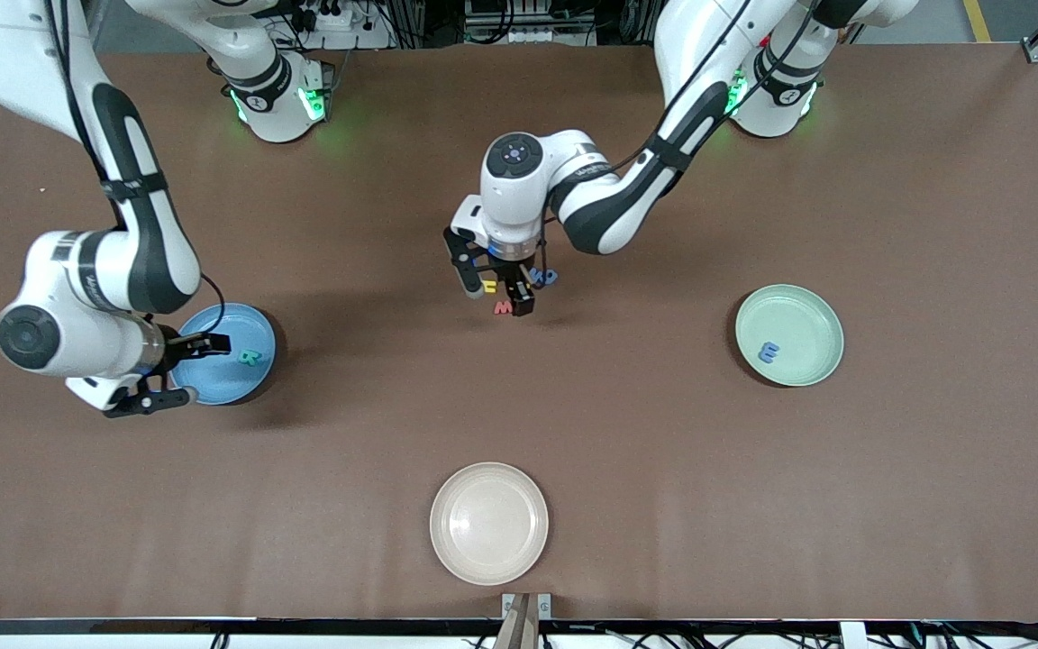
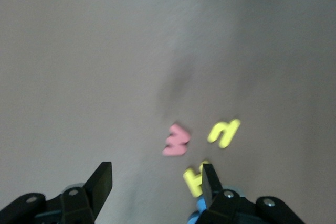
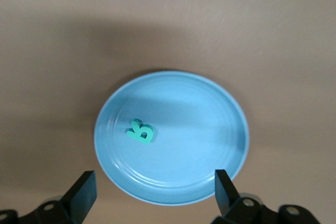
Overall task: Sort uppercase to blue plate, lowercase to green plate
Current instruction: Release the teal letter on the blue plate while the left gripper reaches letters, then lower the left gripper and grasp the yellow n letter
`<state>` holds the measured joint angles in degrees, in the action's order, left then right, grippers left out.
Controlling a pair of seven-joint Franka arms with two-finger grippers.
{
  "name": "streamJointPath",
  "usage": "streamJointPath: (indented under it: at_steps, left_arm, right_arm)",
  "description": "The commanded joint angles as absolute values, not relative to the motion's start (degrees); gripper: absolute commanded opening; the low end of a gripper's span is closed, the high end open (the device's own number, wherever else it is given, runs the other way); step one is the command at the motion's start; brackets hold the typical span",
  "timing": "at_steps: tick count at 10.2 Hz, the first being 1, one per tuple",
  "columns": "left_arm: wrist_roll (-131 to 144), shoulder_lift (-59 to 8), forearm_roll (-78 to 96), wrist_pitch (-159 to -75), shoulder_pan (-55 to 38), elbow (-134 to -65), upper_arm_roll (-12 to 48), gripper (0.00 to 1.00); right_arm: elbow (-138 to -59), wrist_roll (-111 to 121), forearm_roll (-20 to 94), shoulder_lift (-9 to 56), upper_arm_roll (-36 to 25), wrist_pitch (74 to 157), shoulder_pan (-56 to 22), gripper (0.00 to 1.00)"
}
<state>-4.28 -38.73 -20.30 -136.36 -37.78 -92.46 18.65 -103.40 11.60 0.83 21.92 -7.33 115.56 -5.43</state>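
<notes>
Blue letters [image 1: 544,277] sat half hidden under spread left gripper [image 1: 494,298]; right gripper [image 1: 186,370] gaped over blue plate [image 1: 213,389], R [image 1: 250,358] at its 3 o'clock.

— From my station, the front view looks down from high across the table [image 1: 573,433], facing both arm bases.

— And your wrist feeds?

— My left wrist camera points down, close over the loose letters: red w [image 2: 176,141], yellow h [image 2: 224,132]. My right wrist camera looks straight down on the blue plate [image 3: 210,129]. The front view shares both spots.
</notes>
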Motion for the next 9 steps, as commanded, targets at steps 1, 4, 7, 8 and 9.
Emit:
streamJointPath:
  at_steps: [1, 4, 7, 8, 9]
  left_arm:
    - [-4.7, -40.3, -21.8, -136.8, -39.5, -90.1, 18.6, 0.81]
    - [-4.7, -43.1, -22.8, -140.0, -40.8, -90.3, 18.8, 0.85]
    - [-4.7, -44.8, -25.0, -142.4, -42.1, -90.4, 18.8, 0.85]
    - [-4.7, -45.2, -26.5, -142.5, -42.0, -90.5, 18.7, 0.85]
    - [-4.7, -45.7, -26.9, -142.6, -42.1, -90.6, 18.7, 0.86]
  right_arm:
    - [-105.0, 11.3, 0.2, 13.6, -7.2, 113.5, -4.6, 1.0]
    - [-103.6, 11.3, 0.7, 7.5, -7.2, 109.5, -4.1, 1.0]
    - [-102.1, 11.2, 0.4, 2.7, -7.0, 105.0, -4.5, 1.0]
    - [-101.8, 11.2, 0.8, 2.5, -7.0, 104.8, -4.4, 1.0]
    - [-100.8, 11.2, 0.8, 2.5, -7.0, 103.6, -4.4, 1.0]
